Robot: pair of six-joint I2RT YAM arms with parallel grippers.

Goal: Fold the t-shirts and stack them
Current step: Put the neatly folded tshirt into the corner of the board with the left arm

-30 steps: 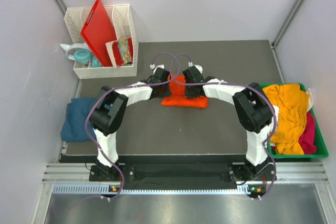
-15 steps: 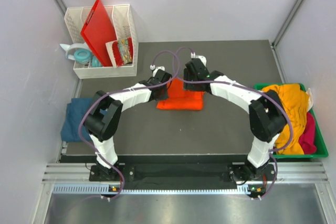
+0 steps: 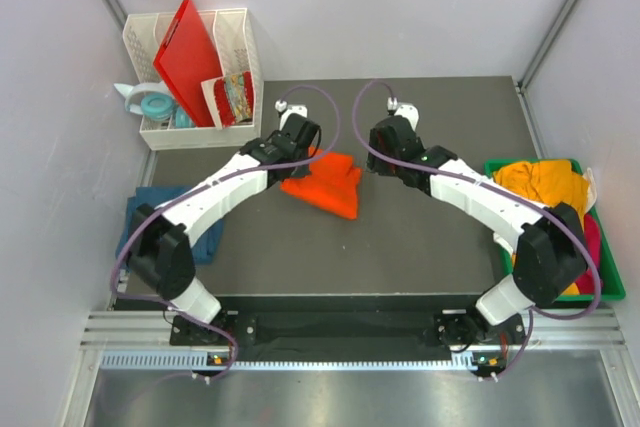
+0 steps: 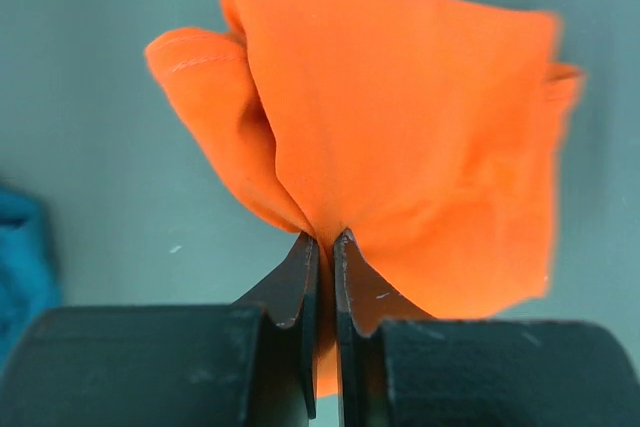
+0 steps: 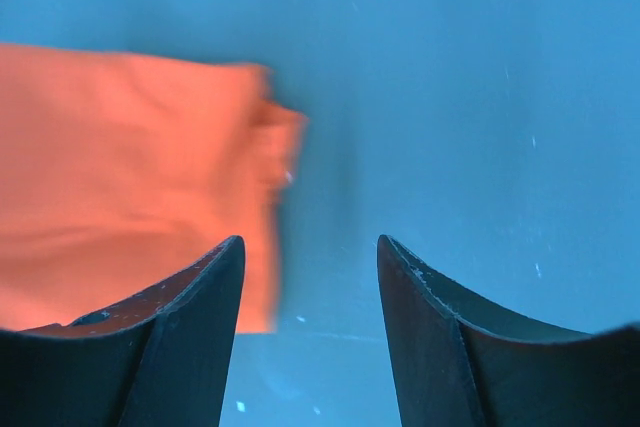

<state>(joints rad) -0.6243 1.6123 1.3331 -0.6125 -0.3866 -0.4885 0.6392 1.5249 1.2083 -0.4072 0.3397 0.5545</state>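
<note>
1. Dark grey tabletop (image 3: 430,237) fills the walled cell. Above its middle hangs the orange t-shirt (image 3: 328,185), bunched into a rough folded wedge.
2. The left tool (image 4: 325,239) is pressed together on a gathered edge of that shirt, with several layers of cloth pinched between its jaws. A one-point grip like this suits dragging or lifting the whole bundle.
3. The right tool (image 5: 310,247) stands spread with nothing between its jaws. It is over bare tabletop just right of the shirt and apart from the cloth, so the shirt is in the left arm's charge alone.
4. A teal-blue t-shirt (image 3: 140,212) lies flat at the left edge of the tabletop, probably the base of the stack. The orange one looks bound for it.
5. A green bin (image 3: 612,292) at the right edge holds the yellow t-shirt (image 3: 545,187), crumpled and unfolded, so much of the task is judged to remain.
6. The single pinch may let the folds sag open on the way.
</note>
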